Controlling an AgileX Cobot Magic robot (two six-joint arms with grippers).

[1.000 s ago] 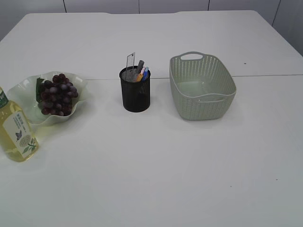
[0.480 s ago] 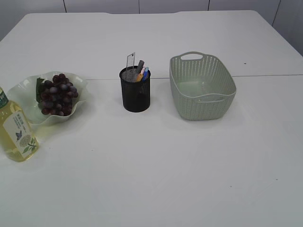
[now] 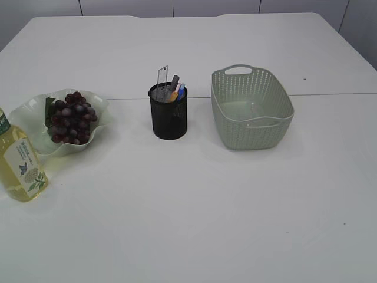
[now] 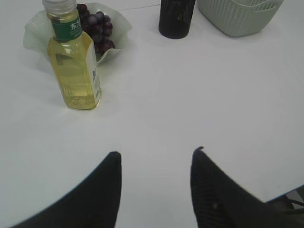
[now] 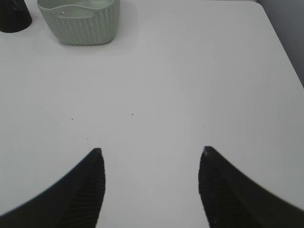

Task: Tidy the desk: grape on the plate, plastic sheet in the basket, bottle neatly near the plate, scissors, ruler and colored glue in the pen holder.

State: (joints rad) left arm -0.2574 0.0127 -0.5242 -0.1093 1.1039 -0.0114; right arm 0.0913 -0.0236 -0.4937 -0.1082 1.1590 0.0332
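My plate holds the grapes, the holder the ruler and glue, the basket looks bare, the bottle stands upright just beside the plate, and my left claw and right claw hang parted, empty, over bare tabletop.

Between the earlier exterior pictures and the current one, no item changes position: the bottle, plate, grape, pen holder and basket show no displacement.
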